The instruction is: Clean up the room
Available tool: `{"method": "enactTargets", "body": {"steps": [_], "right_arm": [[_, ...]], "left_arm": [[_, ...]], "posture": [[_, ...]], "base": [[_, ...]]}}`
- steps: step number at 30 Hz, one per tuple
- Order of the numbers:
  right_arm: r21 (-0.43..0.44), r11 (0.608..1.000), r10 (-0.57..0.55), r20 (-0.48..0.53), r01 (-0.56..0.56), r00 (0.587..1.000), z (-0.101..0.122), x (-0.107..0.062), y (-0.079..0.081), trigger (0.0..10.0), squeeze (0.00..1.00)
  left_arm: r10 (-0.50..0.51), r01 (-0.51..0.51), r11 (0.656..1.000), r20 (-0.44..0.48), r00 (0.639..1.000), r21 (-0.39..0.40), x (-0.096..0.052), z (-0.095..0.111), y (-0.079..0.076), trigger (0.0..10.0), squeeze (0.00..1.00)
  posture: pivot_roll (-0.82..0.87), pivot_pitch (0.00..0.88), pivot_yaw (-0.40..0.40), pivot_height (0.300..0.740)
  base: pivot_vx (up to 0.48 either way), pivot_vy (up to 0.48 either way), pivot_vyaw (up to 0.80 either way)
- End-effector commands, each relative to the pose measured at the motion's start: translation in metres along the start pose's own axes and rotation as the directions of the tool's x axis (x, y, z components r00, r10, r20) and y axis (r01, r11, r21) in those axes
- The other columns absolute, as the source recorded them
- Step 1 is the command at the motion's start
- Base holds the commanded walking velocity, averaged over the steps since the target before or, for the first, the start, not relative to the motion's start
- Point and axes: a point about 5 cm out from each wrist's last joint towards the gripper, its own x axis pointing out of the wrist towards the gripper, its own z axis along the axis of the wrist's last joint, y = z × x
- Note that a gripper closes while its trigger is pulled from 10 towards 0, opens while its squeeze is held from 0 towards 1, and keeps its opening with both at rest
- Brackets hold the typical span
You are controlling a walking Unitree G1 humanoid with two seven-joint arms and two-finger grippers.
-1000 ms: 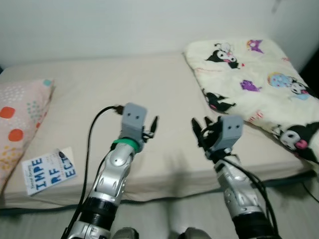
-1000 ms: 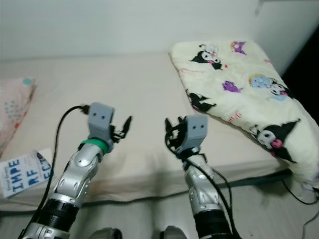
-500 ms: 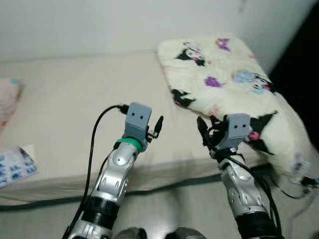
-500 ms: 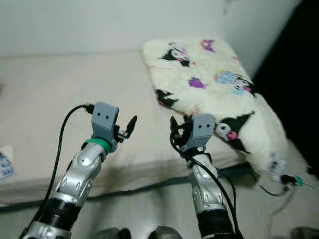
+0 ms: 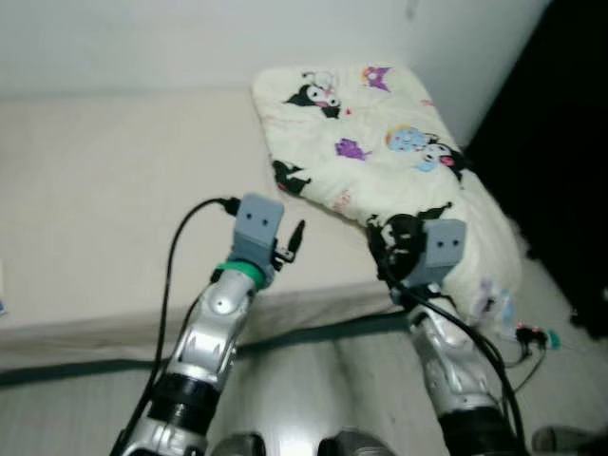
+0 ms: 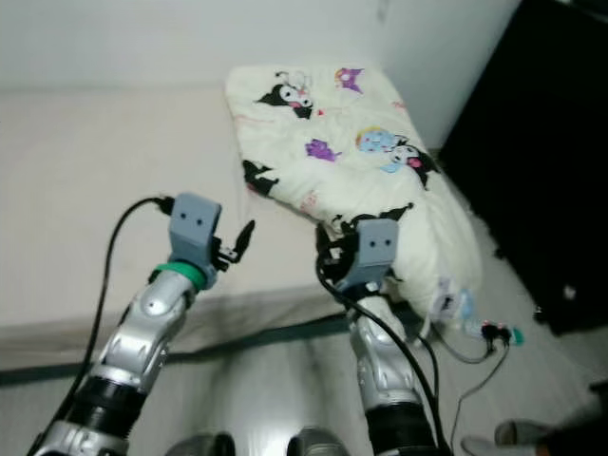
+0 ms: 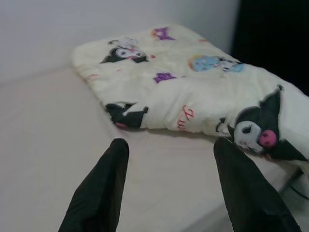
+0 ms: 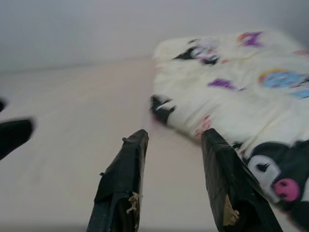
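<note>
A cream blanket (image 5: 380, 152) printed with black cartoon figures lies folded on the right end of a beige bed (image 5: 114, 199) and droops over its corner. Both my arms are raised over the bed's front edge. My left gripper (image 5: 293, 240) hovers open above the mattress, just left of the blanket; in the left wrist view its fingers (image 7: 108, 179) frame the blanket (image 7: 193, 92). My right gripper (image 5: 388, 242) is open right at the blanket's near hanging edge, with nothing between its fingers (image 8: 123, 179).
A cable with small coloured bits (image 5: 532, 334) lies on the pale floor (image 5: 313, 380) beside the bed's corner. A dark opening (image 5: 570, 142) stands at the right. A white wall (image 5: 190, 38) runs behind the bed. A shoe-like thing (image 6: 494, 442) lies at the lower right.
The camera has swung to the right: the pink pillow and the book have left the picture, and more of the floor at the bed's corner has come in. Both arms hold the same pose.
</note>
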Motion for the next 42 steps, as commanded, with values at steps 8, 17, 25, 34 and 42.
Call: {"method": "enactTargets", "body": {"steps": [8,17,25,34,42], "right_arm": [[0.077,0.995,-0.067,-0.015,0.068,0.998,-0.002,-0.001,-0.011,10.0,0.0],[0.085,0.994,-0.067,-0.01,0.067,0.998,0.0,-0.001,-0.012,10.0,0.0],[0.083,0.995,-0.054,-0.009,0.055,0.998,0.0,-0.001,-0.011,10.0,0.0],[-0.004,1.0,0.013,-0.043,-0.013,0.999,-0.005,-0.003,-0.002,10.0,0.0],[-0.016,1.0,-0.007,-0.028,0.007,1.0,-0.003,-0.002,-0.004,10.0,0.0]], "left_arm": [[-0.004,0.004,1.0,-0.037,0.999,0.002,-0.001,-0.008,-0.003,10.0,0.0],[-0.005,0.005,1.0,-0.05,0.999,0.002,0.0,-0.009,-0.004,10.0,0.0],[0.002,-0.001,1.0,-0.045,0.999,0.008,0.001,-0.008,-0.003,10.0,0.0],[0.001,-0.001,1.0,-0.03,1.0,0.01,0.001,-0.006,-0.003,10.0,0.0],[0.003,-0.003,1.0,-0.027,1.0,0.008,0.001,-0.006,-0.003,10.0,0.0]], "posture": [[-0.06,0.023,0.054,0.74],[-0.07,0.019,0.054,0.74],[-0.07,0.02,0.055,0.74],[-0.07,0.025,0.054,0.74],[-0.07,0.027,0.054,0.74]], "base": [[0.0,-0.227,0.52],[0.0,0.0,0.0],[0.0,0.0,0.0],[0.043,0.0,0.0],[0.463,0.0,0.65]]}}
